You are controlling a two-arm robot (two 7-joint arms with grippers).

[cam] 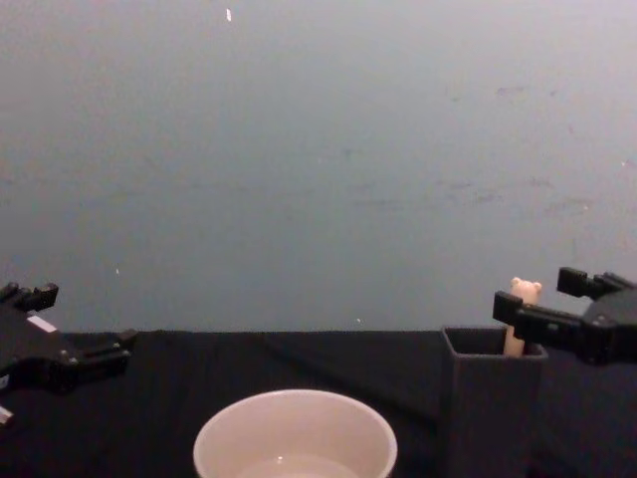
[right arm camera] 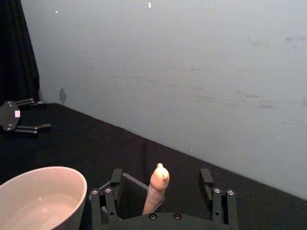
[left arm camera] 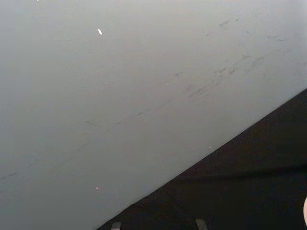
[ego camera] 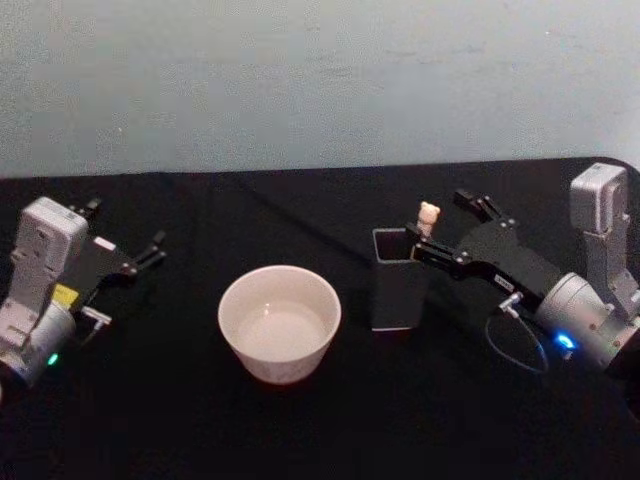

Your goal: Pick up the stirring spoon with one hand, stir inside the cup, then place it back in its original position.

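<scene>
The stirring spoon (ego camera: 428,215) stands upright in a dark grey square holder (ego camera: 400,282), with only its cream bear-head handle (right arm camera: 158,188) showing above the rim. My right gripper (ego camera: 438,222) is open, one finger on each side of the handle top (cam: 525,291) and not pressing it. The wide cream-white cup (ego camera: 280,322) sits left of the holder, near the table's middle. My left gripper (ego camera: 150,250) hangs open and empty at the far left, well away from the cup (cam: 296,438).
A black cloth covers the table (ego camera: 180,420), and a pale grey wall (ego camera: 320,80) rises behind its back edge. The holder (cam: 493,398) stands close to the cup's right side. There is free room between the left gripper (cam: 80,321) and the cup.
</scene>
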